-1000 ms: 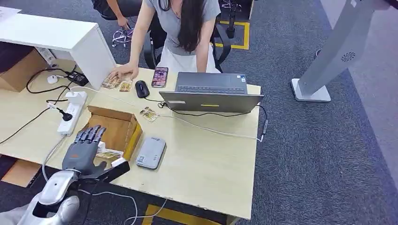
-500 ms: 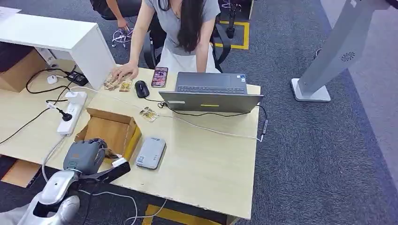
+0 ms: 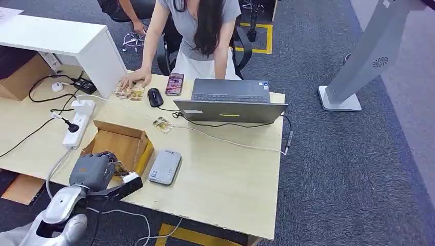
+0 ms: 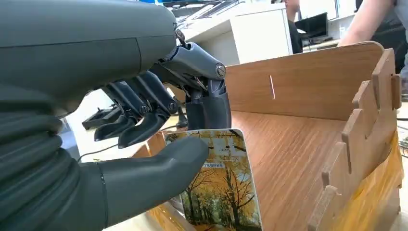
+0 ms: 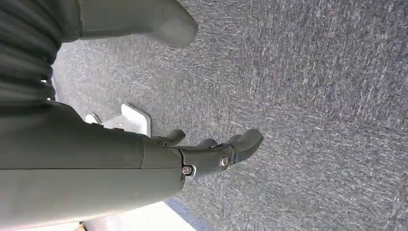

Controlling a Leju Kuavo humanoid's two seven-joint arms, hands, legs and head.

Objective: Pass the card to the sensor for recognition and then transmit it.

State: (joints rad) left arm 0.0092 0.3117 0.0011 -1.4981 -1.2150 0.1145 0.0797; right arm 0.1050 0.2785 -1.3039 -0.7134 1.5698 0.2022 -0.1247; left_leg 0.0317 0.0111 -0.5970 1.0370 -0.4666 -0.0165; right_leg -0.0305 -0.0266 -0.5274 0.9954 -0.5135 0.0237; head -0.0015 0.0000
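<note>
My left hand [image 3: 92,170] sits at the near end of the open wooden box [image 3: 123,142] on the table. Its thumb and a finger [image 4: 208,103] pinch a card [image 4: 222,185] printed with yellow autumn trees, which stands tilted at the box's near end; the card [image 3: 120,168] peeks out beside the hand in the head view. The grey card sensor [image 3: 165,166] lies flat on the table just right of the box. My right hand [image 5: 211,154] hangs over the grey carpet with its fingers apart and nothing in it.
A person sits across the table with a hand [image 3: 134,78] on several cards [image 3: 128,92]. Another card [image 3: 163,124] lies loose mid-table. A laptop [image 3: 231,101], mouse [image 3: 155,97], phone [image 3: 174,84], power strip [image 3: 78,122] and cables crowd the far side.
My left hand, open with fingers spread above the box a second ago, has curled down and closed on the card. The person's hand shifted slightly on the far cards.
</note>
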